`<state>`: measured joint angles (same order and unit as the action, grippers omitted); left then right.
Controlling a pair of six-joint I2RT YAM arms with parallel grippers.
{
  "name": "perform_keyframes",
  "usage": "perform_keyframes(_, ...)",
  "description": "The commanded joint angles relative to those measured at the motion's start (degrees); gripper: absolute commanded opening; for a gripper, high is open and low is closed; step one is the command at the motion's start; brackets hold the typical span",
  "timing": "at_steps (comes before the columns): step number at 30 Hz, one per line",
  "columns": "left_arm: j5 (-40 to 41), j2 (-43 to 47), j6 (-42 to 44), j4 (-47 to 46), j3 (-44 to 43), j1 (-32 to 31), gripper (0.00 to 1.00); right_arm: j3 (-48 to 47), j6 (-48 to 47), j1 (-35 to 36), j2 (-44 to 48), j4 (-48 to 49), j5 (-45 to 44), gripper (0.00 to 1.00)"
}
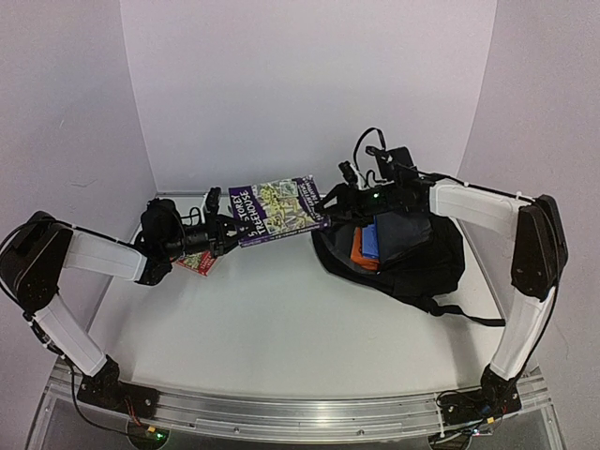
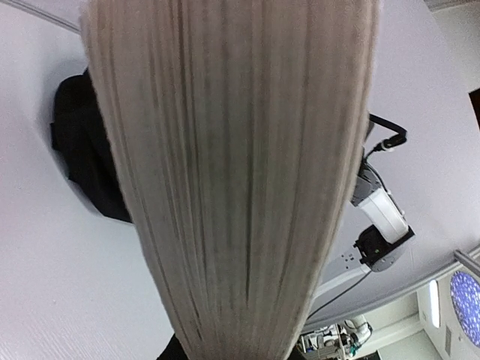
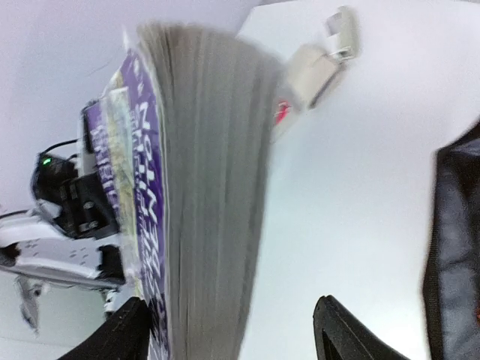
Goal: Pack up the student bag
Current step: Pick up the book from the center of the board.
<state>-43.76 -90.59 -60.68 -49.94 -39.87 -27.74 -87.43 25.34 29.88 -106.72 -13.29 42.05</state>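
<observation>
Above the table [image 1: 281, 319], the left gripper [image 1: 221, 229] clamps the book [image 1: 277, 208] aloft so the wide-open right gripper [image 1: 330, 208] can take it to the bag [image 1: 427, 262].

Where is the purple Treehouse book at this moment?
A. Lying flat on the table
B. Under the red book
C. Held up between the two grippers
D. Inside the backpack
C: the purple book is raised off the table, with its left edge at the left gripper and its right edge by the right gripper, just short of the student bag.
</observation>
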Motion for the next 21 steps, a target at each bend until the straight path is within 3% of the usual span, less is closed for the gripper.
perform_keyframes(1, 2.0, 4.3, 2.8, -0.8, -0.8, 0.1, 0.0, -5.4, -10.7, -0.7, 1.5, -10.6, -30.5, 0.7)
perform_keyframes(9, 2.4, 5.5, 4.6, 2.6, -1.1, 0.1, 0.0, -9.5, -14.2, -0.7, -7.1, -17.5, -54.9, 0.61)
perform_keyframes(21, 3.4, 7.4, 5.9, 4.9, -0.6, 0.1, 0.0, -10.8, -18.4, -1.2, -14.9, -17.6, -65.2, 0.56)
